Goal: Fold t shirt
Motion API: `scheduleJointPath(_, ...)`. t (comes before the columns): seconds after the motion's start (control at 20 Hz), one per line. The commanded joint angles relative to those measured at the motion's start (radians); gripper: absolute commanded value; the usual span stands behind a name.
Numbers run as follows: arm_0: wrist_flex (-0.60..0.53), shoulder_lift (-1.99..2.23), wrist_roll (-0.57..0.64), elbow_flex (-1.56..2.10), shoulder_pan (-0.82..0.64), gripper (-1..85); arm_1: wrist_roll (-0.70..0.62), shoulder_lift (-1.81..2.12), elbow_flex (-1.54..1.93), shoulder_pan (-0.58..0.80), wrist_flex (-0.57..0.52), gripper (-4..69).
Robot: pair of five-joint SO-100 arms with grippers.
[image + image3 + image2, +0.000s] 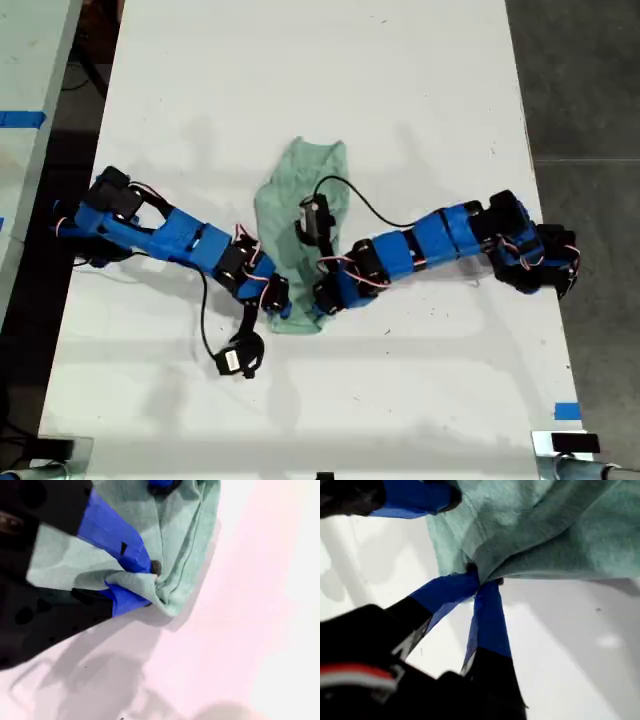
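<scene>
You're working on a white table (300,70), w/ the t shirt (300,190) lying mid-table as a narrow, rumpled strip, not spread flat. One arm (180,235) reaches in from the exterior view's left and the other arm (430,240) from its right. Both claws meet at the strip's lower end in that view, close together. The wrist views don't show which arm is first and which is second.

My first gripper (480,580) has its blue tips pressed together on the cloth's edge, so a small tuck of fabric is bunched right at the pinch. The other claw's blue tip shows just beside it.

My second gripper (152,582) is pinching a hemmed corner (170,597), w/ the cloth wrapped over the lower tip.

Prob. the reason for two holds on one end is so you can lift that end evenly and carry it over the rest as a fold. The holds sit very near each other, though, so the end may sag or bunch btwn them.
</scene>
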Motion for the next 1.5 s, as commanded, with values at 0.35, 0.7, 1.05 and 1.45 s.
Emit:
scheduleJointPath(0.35,0.344,0.396,0.178,-0.149,-0.202,-0.2,-0.206,0.431,0.064,0.221,0.126,0.1)
scheduleJointPath(0.7,0.442,0.468,0.446,-0.123,-0.557,10.1,-0.383,0.543,0.066,0.534,0.170,19.2)
scheduleJointPath(1.05,0.472,0.808,0.580,-0.101,-0.844,15.2,-0.423,0.706,0.051,0.811,0.373,27.6)
scheduleJointPath(1.45,0.465,1.552,0.337,0.373,-0.543,-0.3,-0.095,1.460,0.612,0.433,0.491,0.4)
